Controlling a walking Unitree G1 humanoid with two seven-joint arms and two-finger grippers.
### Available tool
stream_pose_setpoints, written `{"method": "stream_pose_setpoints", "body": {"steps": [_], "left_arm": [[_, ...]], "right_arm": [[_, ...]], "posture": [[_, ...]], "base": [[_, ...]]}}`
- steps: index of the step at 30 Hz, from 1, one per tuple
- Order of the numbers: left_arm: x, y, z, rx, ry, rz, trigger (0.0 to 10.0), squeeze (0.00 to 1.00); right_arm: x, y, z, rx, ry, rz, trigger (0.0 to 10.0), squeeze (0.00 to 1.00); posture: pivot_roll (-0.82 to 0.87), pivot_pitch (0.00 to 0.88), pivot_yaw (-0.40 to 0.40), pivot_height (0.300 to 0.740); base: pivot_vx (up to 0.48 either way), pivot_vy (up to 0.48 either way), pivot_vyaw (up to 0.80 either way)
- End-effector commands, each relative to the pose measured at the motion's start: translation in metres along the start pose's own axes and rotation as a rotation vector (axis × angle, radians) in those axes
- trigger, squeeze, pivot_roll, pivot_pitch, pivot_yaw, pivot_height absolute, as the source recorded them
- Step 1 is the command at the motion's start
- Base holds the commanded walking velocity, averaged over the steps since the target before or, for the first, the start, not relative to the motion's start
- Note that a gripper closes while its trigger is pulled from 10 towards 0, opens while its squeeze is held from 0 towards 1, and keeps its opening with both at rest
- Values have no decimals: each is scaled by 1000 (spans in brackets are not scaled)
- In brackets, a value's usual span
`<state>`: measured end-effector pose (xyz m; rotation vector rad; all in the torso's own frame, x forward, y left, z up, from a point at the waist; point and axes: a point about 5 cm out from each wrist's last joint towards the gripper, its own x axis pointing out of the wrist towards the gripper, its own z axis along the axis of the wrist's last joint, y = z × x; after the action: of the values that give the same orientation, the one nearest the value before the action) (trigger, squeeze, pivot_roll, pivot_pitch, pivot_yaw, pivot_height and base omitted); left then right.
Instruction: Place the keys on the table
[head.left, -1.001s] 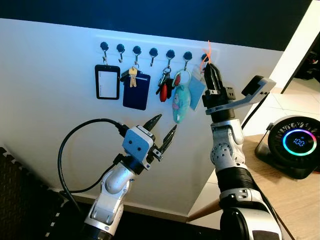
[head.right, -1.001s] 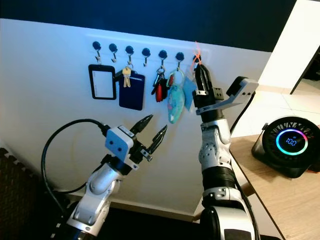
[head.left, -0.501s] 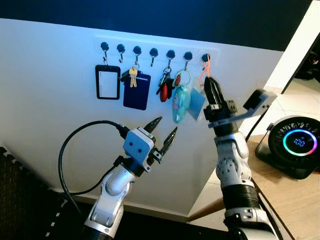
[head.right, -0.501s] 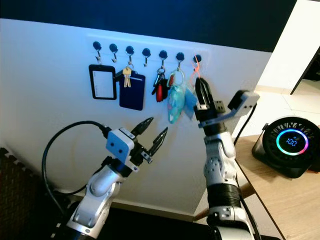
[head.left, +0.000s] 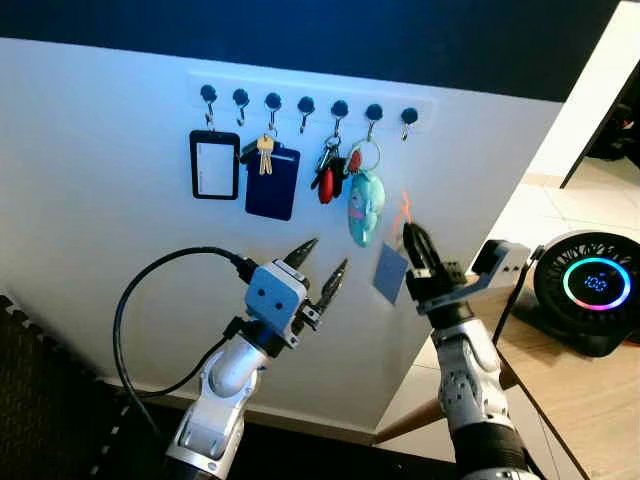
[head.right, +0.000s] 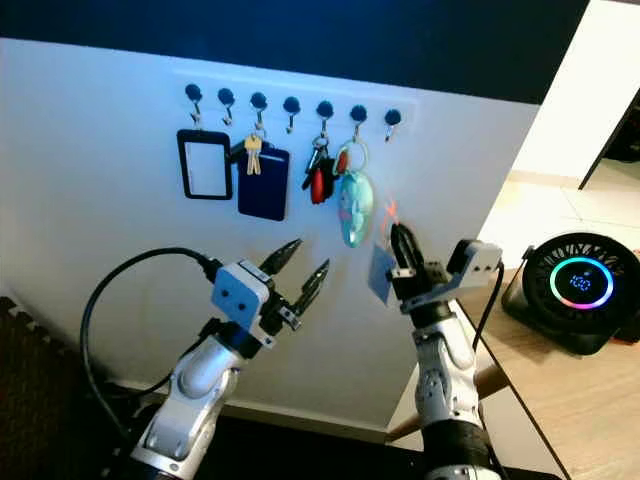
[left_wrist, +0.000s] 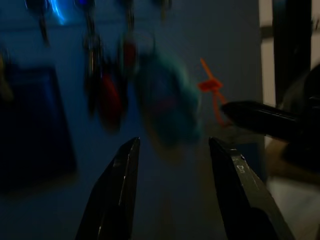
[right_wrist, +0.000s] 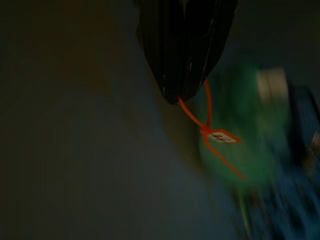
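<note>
The right gripper (head.left: 413, 238) is raised in front of the white wall (head.left: 90, 260), below and slightly right of the row of hooks (head.left: 306, 103), with its two black fingers pressed together on an orange loop (head.left: 404, 206). From that loop hangs a small blue tag (head.left: 389, 271), just left of the fingers and clear of the wall hooks; the right wrist view shows the orange loop (right_wrist: 209, 122) pinched at the fingertips, with a knot and a small label on it. The rightmost hook (head.left: 409, 116) is bare. Further left on the rail hang a teal plush keychain (head.left: 364, 207), a bunch of red and black keys (head.left: 328, 178), a dark blue card holder (head.left: 272, 181) with a brass key (head.left: 265, 152) in front of it, and a black badge frame (head.left: 215, 165). The left gripper (head.left: 318, 267) is held up lower and to the left, near the wall, its fingers spread apart and holding nothing. At the far right, a round fan with a glowing ring display (head.left: 594, 285) stands on the wooden surface (head.left: 580, 400).
</note>
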<state>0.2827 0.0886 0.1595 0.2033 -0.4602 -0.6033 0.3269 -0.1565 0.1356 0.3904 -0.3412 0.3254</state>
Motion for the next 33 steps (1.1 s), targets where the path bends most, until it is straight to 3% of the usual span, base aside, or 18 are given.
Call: {"method": "stream_pose_setpoints", "body": {"steps": [1, 3, 4, 5, 6, 8, 9, 10, 11, 15, 18, 20, 21, 22, 23, 33], "left_arm": [[-8, 1, -12, 11, 62, 3, 10000, 0], [-21, 6, -29, -13, 150, 41, 10000, 0], [-21, 6, -29, -13, 150, 41, 10000, 0], [-51, 21, -67, -124, 371, 216, 10000, 0], [-51, 21, -67, -124, 371, 216, 10000, 0], [-85, 26, -100, -199, 585, 348, 10000, 0], [-85, 26, -100, -199, 585, 348, 10000, 0], [-98, 26, -110, -202, 652, 371, 10000, 0], [-122, 27, -124, -211, 752, 425, 10000, 0], [-147, 28, -137, -266, 857, 543, 10000, 0], [-172, 27, -145, -329, 942, 660, 10000, 0], [-182, 23, -149, -366, 986, 693, 10000, 0], [-182, 23, -149, -366, 986, 693, 10000, 0], [-188, 19, -152, -371, 1031, 691, 10000, 0], [-190, 18, -153, -371, 1045, 685, 10000, 0], [-189, 9, -156, -370, 1037, 679, 10000, 0]], "right_arm": [[-6, -3, -7, -16, 34, -15, 10000, 0], [-15, -6, -19, -32, 97, -28, 10000, 0], [-15, -6, -19, -32, 97, -28, 10000, 0], [-38, -12, -50, -81, 276, -58, 10000, 0], [-38, -12, -50, -81, 276, -58, 10000, 0], [-65, -18, -78, -119, 450, -96, 10000, 0], [-65, -18, -78, -119, 450, -96, 10000, 0], [-76, -19, -87, -116, 510, -113, 10000, 0], [-92, -24, -98, -114, 595, -177, 10000, 0], [-107, -32, -106, -119, 669, -285, 10000, 0], [-131, -41, -114, -123, 773, -399, 10000, 0], [-148, -45, -118, -126, 826, -438, 10000, 0], [-148, -45, -118, -126, 826, -438, 10000, 0], [-166, -47, -121, -132, 878, -470, 10000, 0], [-171, -48, -122, -133, 893, -480, 10000, 0], [-192, -53, -123, -183, 952, -535, 10000, 0]], "posture": [[95, 57, -73, 740], [94, 50, -73, 740], [94, 50, -73, 740], [85, 40, -70, 740], [85, 40, -70, 740], [91, 34, -70, 740], [91, 34, -70, 740], [93, 32, -70, 740], [90, 18, -71, 740], [90, 12, -71, 740], [88, 1, -68, 740], [91, 0, -71, 740], [91, 0, -71, 740], [90, 0, -72, 740], [90, 0, -72, 740], [79, 0, -71, 740]], "base": [[0, 0, 0], [0, 0, 0], [0, 0, 0], [0, 0, 0], [0, 0, 0], [0, 0, 0], [0, 0, 0], [0, 0, 0], [0, 0, 0], [0, 0, 0], [0, 0, 0], [0, 0, 0], [0, 0, 0], [0, 0, 0], [0, 0, 0], [0, 0, 0]]}}
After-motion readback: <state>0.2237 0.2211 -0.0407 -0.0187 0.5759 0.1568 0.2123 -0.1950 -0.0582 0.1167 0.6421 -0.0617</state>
